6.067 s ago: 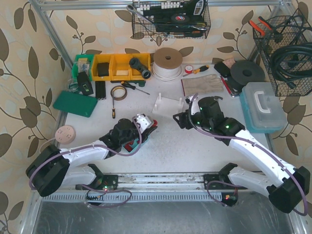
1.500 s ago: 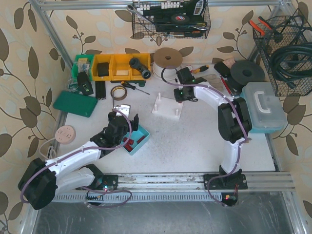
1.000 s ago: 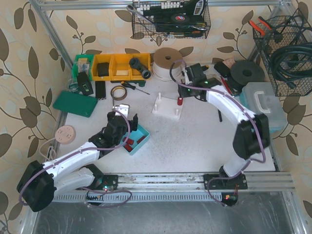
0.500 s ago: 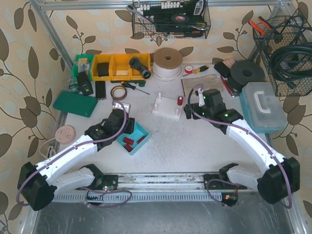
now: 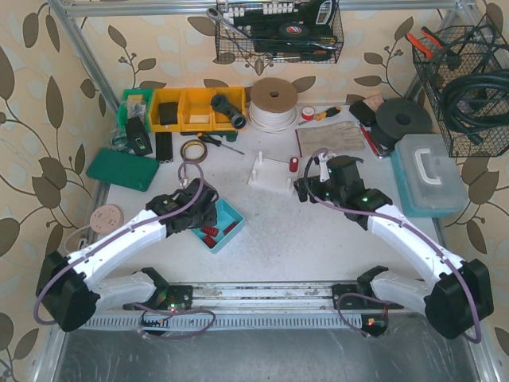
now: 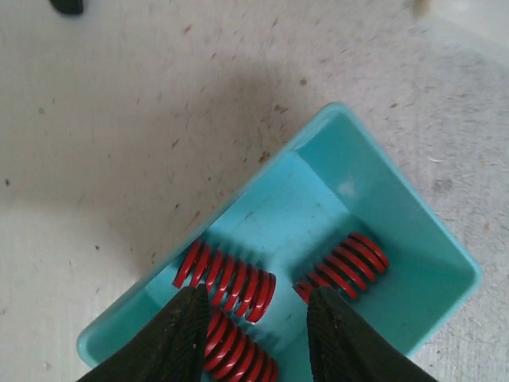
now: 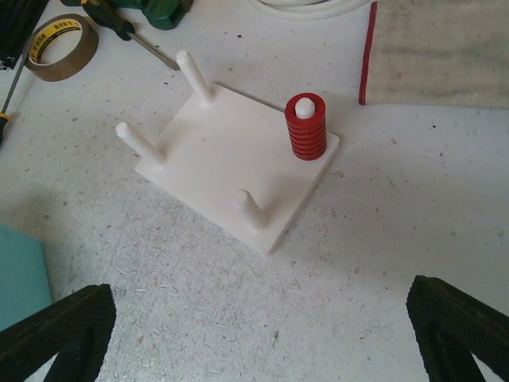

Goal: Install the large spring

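Note:
A white peg board [image 7: 238, 163] [image 5: 270, 173] lies at mid-table. A red spring [image 7: 305, 127] [image 5: 293, 165] sits upright on its far right peg; the other three pegs are bare. A teal bin [image 6: 382, 223] [image 5: 216, 224] holds three red springs [image 6: 227, 278]. My left gripper [image 6: 258, 334] [image 5: 199, 213] is open, low over the bin, its fingers either side of the springs. My right gripper [image 7: 262, 334] [image 5: 312, 189] is wide open and empty, just right of the board.
Yellow bins [image 5: 191, 107], a tape roll [image 5: 193, 150], screwdrivers [image 5: 219, 143], a wire spool [image 5: 273, 102], a cloth [image 5: 330, 137], a black disc [image 5: 403, 119] and a blue case [image 5: 428, 171] stand along the back and right. A green pad [image 5: 123, 169] lies at the left.
The right gripper carried a red spring to the board, left it on the far right peg and drew back open. The left gripper moved left over the bin.

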